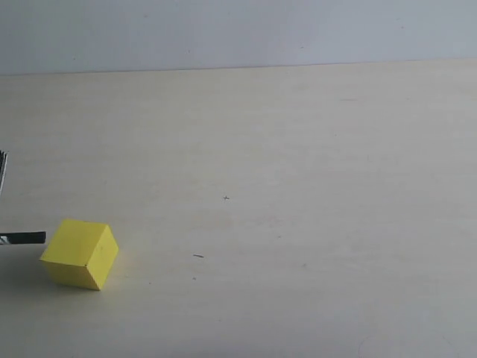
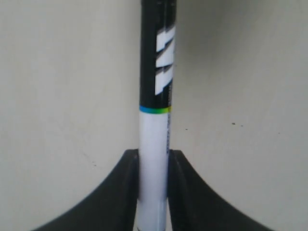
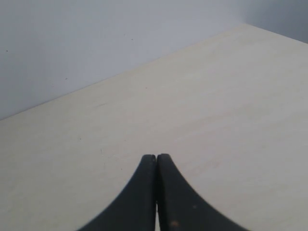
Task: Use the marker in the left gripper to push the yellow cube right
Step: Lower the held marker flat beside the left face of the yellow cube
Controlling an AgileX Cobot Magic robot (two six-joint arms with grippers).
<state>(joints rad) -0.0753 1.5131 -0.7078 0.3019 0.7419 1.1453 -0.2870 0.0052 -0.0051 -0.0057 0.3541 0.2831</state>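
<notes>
Grip comes first: in the left wrist view we see the left gripper (image 2: 154, 161) clamped on the marker (image 2: 155, 125). Its two black fingers (image 2: 115, 192) press the white barrel from either side, while the black cap half with white lettering runs away from the jaws over the pale table (image 2: 57, 96). In the exterior view we find the yellow cube (image 1: 80, 253) resting on the table near the lower left corner, turned so that one vertical edge faces the camera. The marker's black end enters from the left edge of that view, lying level and pointing at the cube's upper left side; it is just beside the cube, and we cannot tell whether they touch. The right gripper (image 3: 157, 161) hangs above the tabletop, its jaws pressed flat together, with a grey wall (image 3: 96, 38) beyond.
</notes>
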